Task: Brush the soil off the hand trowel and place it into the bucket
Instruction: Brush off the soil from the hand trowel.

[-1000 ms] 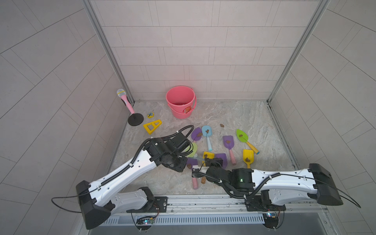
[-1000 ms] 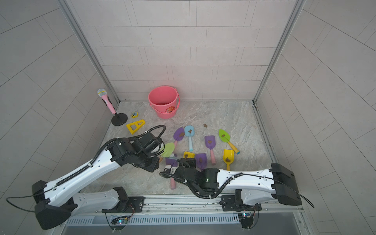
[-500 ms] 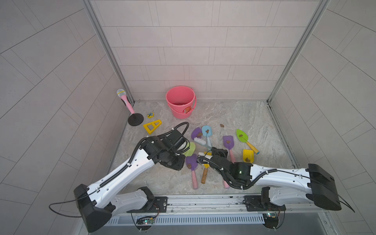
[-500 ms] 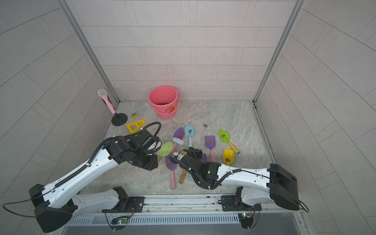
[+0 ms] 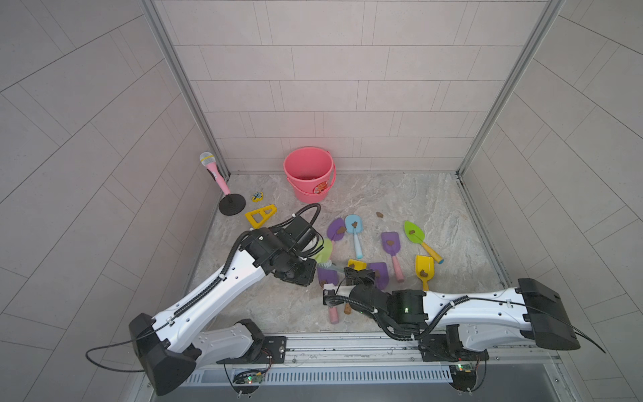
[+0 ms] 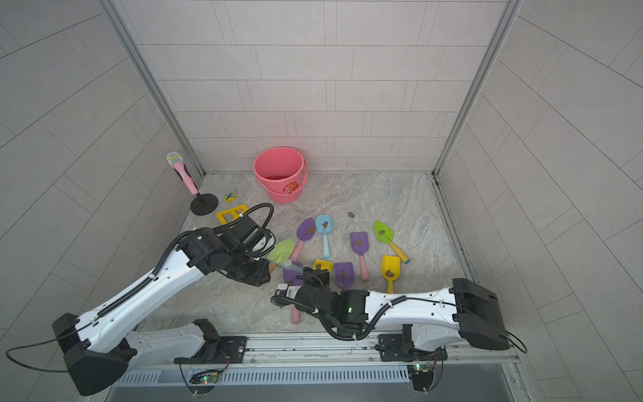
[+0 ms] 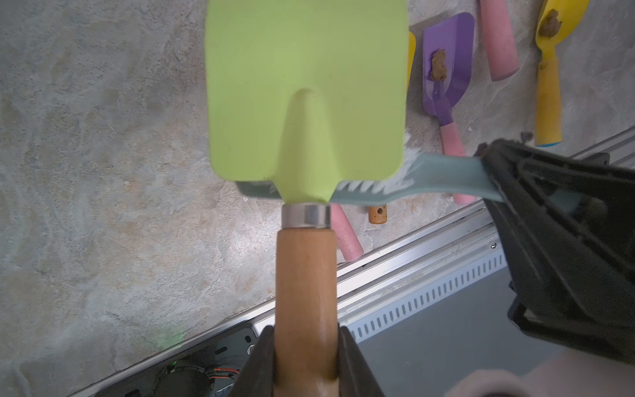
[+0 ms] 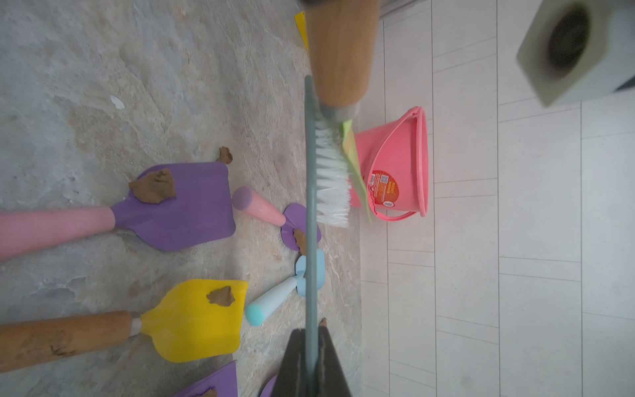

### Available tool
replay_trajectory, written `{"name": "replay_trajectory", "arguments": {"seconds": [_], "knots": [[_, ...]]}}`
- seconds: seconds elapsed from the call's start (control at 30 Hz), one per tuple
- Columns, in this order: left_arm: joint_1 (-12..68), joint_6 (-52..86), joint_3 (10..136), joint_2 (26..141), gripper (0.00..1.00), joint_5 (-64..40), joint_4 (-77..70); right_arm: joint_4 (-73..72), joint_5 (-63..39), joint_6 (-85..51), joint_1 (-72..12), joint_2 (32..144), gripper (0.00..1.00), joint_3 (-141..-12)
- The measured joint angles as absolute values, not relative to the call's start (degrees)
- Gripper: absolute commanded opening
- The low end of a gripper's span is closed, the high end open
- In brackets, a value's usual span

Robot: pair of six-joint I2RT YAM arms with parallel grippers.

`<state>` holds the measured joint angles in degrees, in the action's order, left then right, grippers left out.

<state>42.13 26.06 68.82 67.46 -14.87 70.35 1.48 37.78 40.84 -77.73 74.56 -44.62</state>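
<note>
Left fingers [image 7: 257, 371] clamp the lime hand trowel [image 5: 323, 250] by its wooden handle, blade aimed at 1 o'clock in a top view, right fingers [image 8: 295, 364] pinch the brush [image 8: 330, 178] crosswise on it, and the bucket [image 5: 302, 192] sits at 12 o'clock, nearer the left arm.

And there's the lime-green hand trowel [image 7: 305, 86], up off the floor, its wooden handle pinched in the left gripper [image 7: 305, 354] and the white bristles of a teal brush [image 7: 412, 178] pressed against the base of the blade. The soil [image 8: 153, 187] sits in small brown lumps on the other trowels [image 5: 392, 243] lying flat on the floor, plus one loose lump [image 5: 379, 215] on its own. The coral-pink bucket [image 5: 302, 193] stands upright by the back wall, well apart.
</note>
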Motion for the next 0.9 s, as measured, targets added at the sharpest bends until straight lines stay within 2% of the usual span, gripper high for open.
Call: {"name": "replay_trajectory", "arguments": {"seconds": [0.27,0.47,0.6,0.73,0.9], "knots": [[41.9,25.6,67.5,67.6,0.00,-14.9,69.6,0.8,37.3,45.5,-75.9,75.9,0.00,-45.1],[41.8,25.6,67.4,66.0,0.00,-14.8,68.9,0.3,35.3,43.4,-68.2,75.4,0.00,-44.3],[41.3,25.7,67.4,65.0,0.00,-15.0,69.8,0.5,34.7,36.8,-61.6,74.1,0.00,-43.0],[40.9,25.7,67.4,64.4,0.00,-14.3,70.0,2.5,32.4,27.4,-60.5,74.0,0.00,-43.0],[40.5,26.3,67.4,62.3,0.00,-12.4,68.3,9.2,19.0,11.2,-55.0,72.4,0.00,-44.9]]}}
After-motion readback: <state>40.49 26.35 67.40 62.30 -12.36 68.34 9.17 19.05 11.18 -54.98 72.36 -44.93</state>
